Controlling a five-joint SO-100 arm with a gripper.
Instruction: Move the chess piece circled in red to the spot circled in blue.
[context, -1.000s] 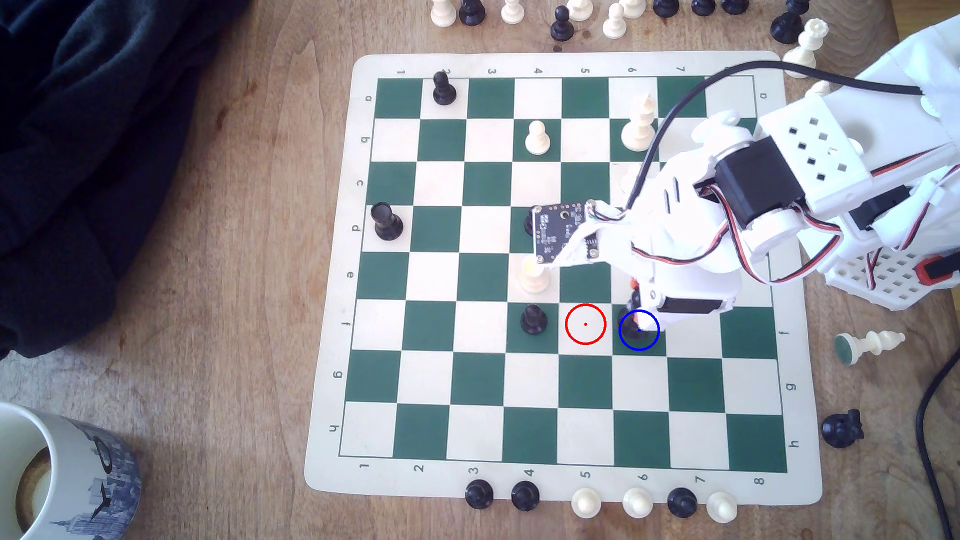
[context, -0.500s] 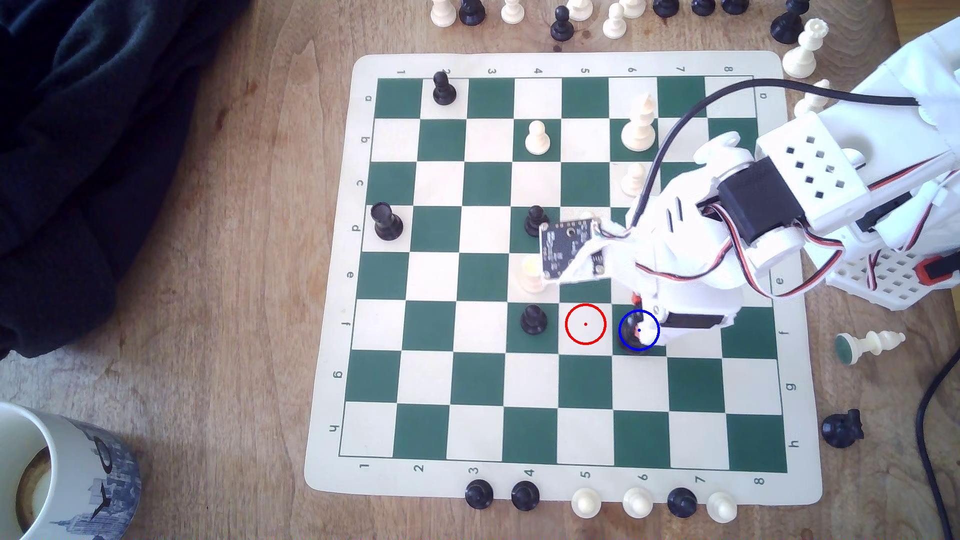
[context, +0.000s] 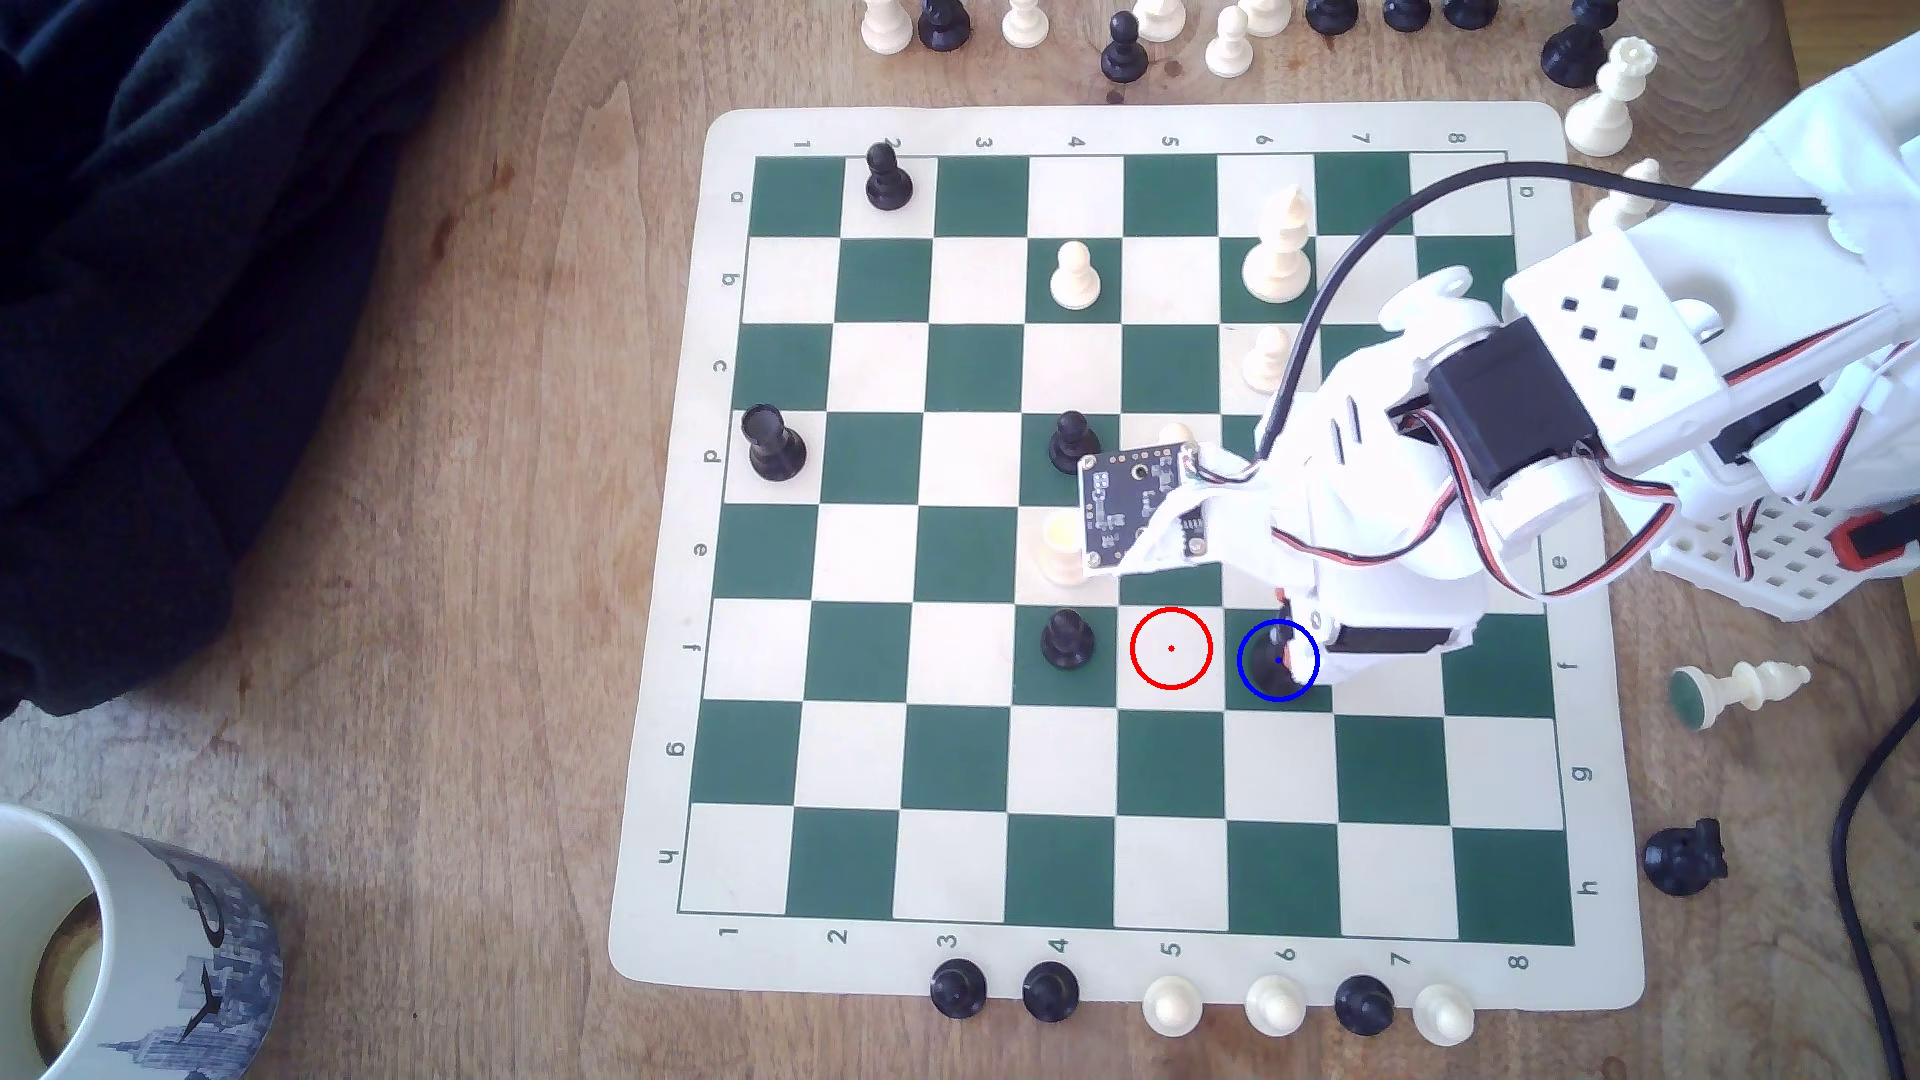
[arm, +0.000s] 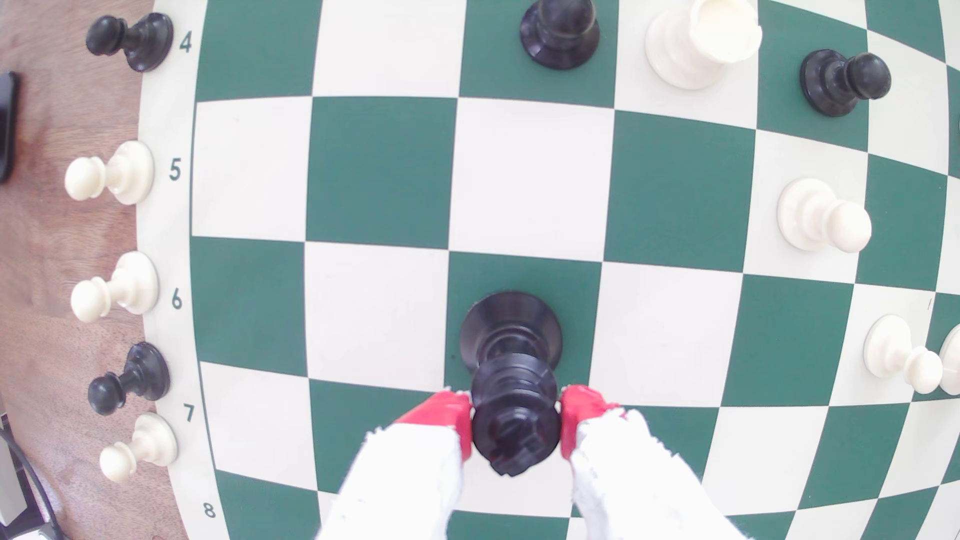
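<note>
both claw (arm: 517, 415) pads (red) clamp the black piece (arm: 511, 384).

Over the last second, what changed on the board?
The arm lowered a little, uncovering more of a black pawn. The gripper stays with its jaws against the chess piece on the blue-ringed square. Other pieces unmoved.

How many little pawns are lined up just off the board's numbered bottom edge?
6, in a row beside the chessboard at the exterior view's bottom, from its left: black pawn, black pawn, white pawn, white pawn, black pawn, white pawn. None seems hidden.
</note>
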